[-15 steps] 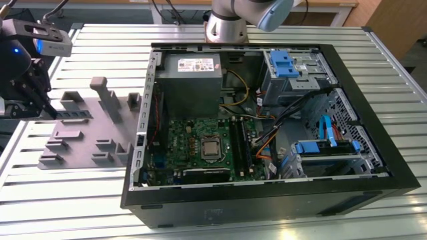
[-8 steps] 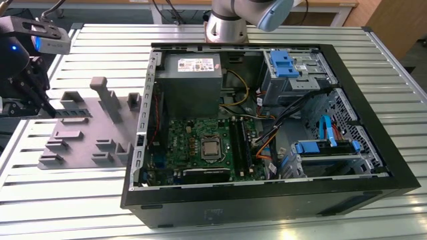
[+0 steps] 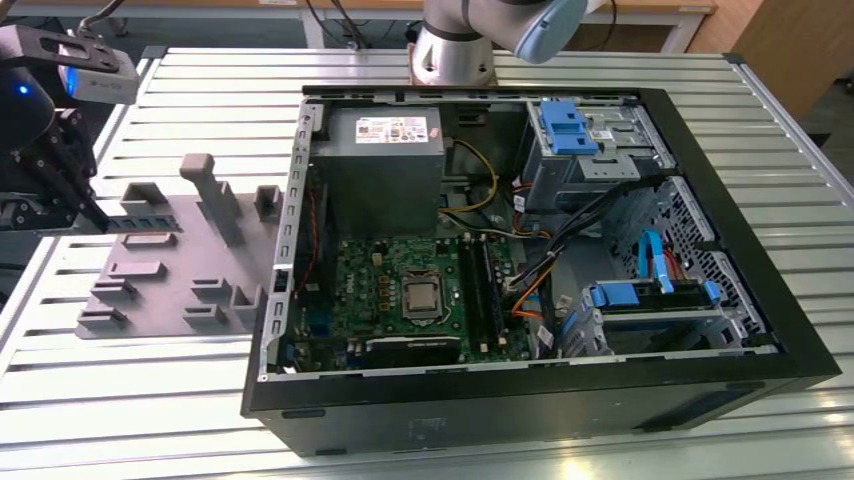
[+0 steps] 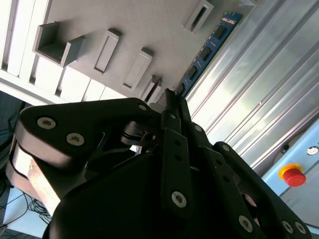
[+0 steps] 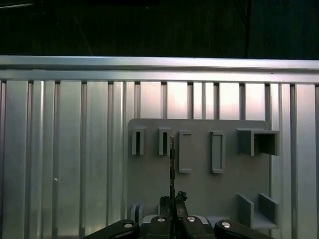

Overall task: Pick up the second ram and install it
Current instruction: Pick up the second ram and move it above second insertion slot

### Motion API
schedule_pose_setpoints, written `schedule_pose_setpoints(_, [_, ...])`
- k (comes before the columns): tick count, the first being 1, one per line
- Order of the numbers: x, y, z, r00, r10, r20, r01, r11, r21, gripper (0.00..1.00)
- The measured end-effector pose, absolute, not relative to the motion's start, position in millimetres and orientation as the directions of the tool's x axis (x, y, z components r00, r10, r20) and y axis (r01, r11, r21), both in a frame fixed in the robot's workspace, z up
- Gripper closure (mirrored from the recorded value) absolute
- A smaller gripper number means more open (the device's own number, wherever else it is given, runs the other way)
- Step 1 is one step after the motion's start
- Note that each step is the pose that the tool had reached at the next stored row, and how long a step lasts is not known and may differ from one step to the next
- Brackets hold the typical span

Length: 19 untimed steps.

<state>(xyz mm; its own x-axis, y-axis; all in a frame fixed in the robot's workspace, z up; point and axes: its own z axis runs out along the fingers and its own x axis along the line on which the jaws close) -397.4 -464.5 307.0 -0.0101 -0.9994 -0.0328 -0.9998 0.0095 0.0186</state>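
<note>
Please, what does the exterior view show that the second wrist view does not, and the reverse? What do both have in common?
The exterior view alone: the open computer case, its green motherboard and the arm's base.
The second wrist view alone: a red push button on a yellow ring.
Both: the gripper shut on the second ram, over the grey holder plate on the ribbed metal table.

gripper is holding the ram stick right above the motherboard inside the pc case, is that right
Not quite. The gripper does hold the second ram, but at the grey holder plate on the exterior view's left, outside the PC case, not above the motherboard. The exterior view shows it.
</note>
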Motion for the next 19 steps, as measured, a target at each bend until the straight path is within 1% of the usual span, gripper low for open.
schedule_pose_setpoints(19, [-397.4, -464.5, 317.0, -0.01, -0.999, -0.033, -1.0, 0.009, 0.018, 0.86])
